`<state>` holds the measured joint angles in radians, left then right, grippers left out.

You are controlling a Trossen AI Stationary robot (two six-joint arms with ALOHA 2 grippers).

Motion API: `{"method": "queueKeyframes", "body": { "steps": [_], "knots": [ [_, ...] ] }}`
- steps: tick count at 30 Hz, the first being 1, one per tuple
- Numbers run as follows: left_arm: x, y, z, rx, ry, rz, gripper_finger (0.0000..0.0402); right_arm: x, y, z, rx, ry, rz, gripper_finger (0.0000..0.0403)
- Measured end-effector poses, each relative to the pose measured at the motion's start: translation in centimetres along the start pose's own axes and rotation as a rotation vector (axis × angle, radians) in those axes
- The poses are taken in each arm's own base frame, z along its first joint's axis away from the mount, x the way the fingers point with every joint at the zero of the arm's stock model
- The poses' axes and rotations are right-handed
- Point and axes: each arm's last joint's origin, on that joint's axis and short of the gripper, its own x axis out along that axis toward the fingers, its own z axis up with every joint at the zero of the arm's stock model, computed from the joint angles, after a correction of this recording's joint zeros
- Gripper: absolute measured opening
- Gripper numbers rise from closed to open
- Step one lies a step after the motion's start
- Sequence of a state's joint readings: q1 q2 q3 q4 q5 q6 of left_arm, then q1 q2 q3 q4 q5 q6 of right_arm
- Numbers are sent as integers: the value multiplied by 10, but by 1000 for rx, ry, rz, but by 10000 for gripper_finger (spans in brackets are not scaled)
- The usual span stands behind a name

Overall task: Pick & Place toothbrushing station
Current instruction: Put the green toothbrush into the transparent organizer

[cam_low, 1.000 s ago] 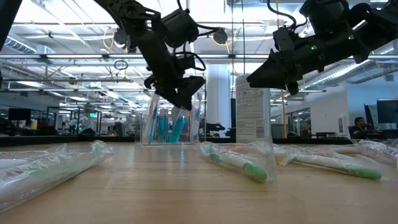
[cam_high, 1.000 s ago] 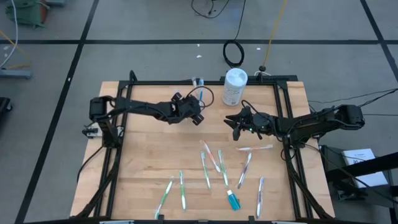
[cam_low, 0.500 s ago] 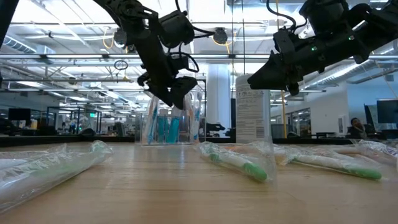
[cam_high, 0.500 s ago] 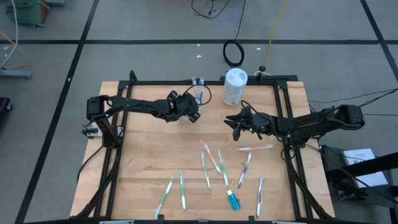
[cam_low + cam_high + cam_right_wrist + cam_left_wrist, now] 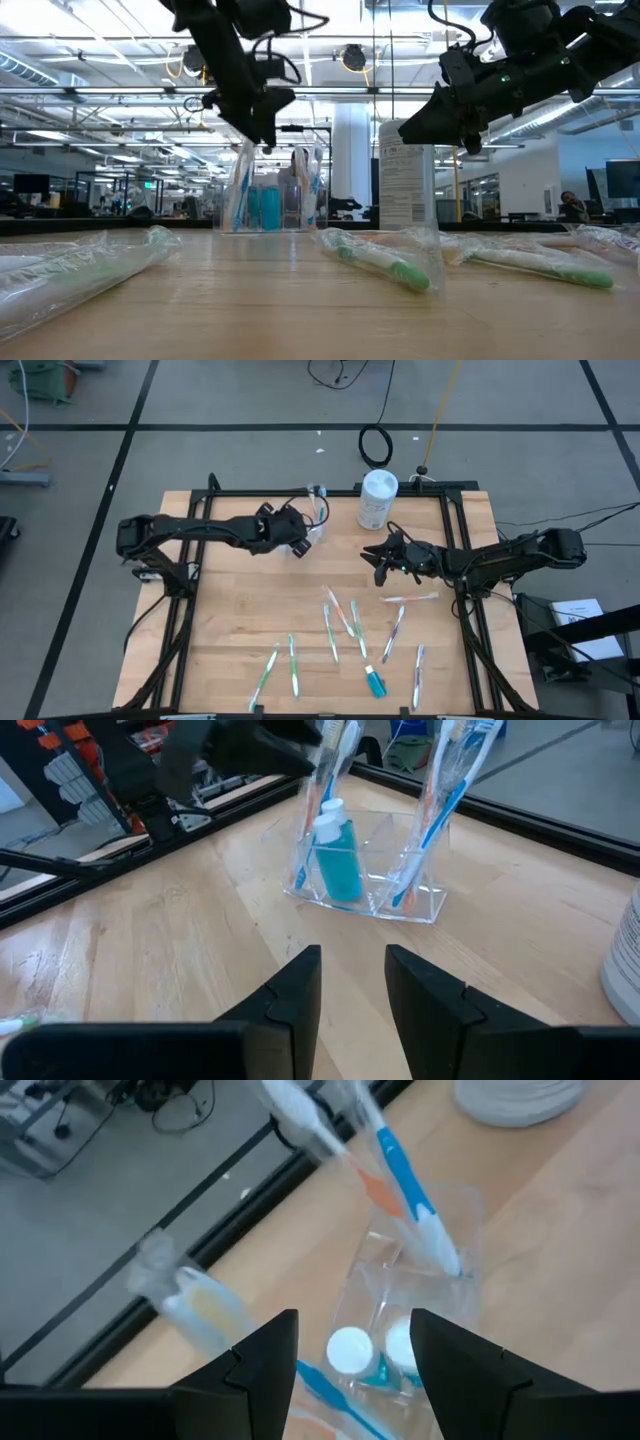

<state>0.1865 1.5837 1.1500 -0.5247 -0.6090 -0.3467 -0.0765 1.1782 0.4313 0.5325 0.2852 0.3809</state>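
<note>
The clear cup (image 5: 316, 510) stands near the middle of the counter's (image 5: 240, 630) far edge, just beside the white canister (image 5: 377, 498), and it already holds a few wrapped toothbrushes (image 5: 440, 780) and blue tubes (image 5: 338, 855). The left tool (image 5: 297, 538) hangs above the counter just beside the cup, its jaws half open and empty (the left wrist view looks straight down between them into the cup). This reads as the moment right after a drop-off, so the step in hand is the left arm clearing the cup. The right tool (image 5: 384, 563) hovers above the counter's middle, toward the right edge, its jaws partly apart with nothing between them.

Many wrapped toothbrushes (image 5: 335, 622) and one blue tube (image 5: 375, 682) lie scattered toward the near edge. The next move probably calls for one tool to go down over a loose toothbrush, line its jaws across the slim handle and close there.
</note>
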Motion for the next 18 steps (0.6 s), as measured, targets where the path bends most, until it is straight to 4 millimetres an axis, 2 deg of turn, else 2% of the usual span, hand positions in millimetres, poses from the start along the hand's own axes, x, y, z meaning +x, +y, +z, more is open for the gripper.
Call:
{"method": "queueKeyframes", "body": {
  "steps": [13, 18],
  "knots": [
    [-66, 24, 9, 44, -123, -103, 200, 0, 2, 3, 54, -27, 18, 105],
    [-86, 35, 8, 103, -157, -127, 200, -2, 11, 5, 66, -71, 72, 105]
  ]
}}
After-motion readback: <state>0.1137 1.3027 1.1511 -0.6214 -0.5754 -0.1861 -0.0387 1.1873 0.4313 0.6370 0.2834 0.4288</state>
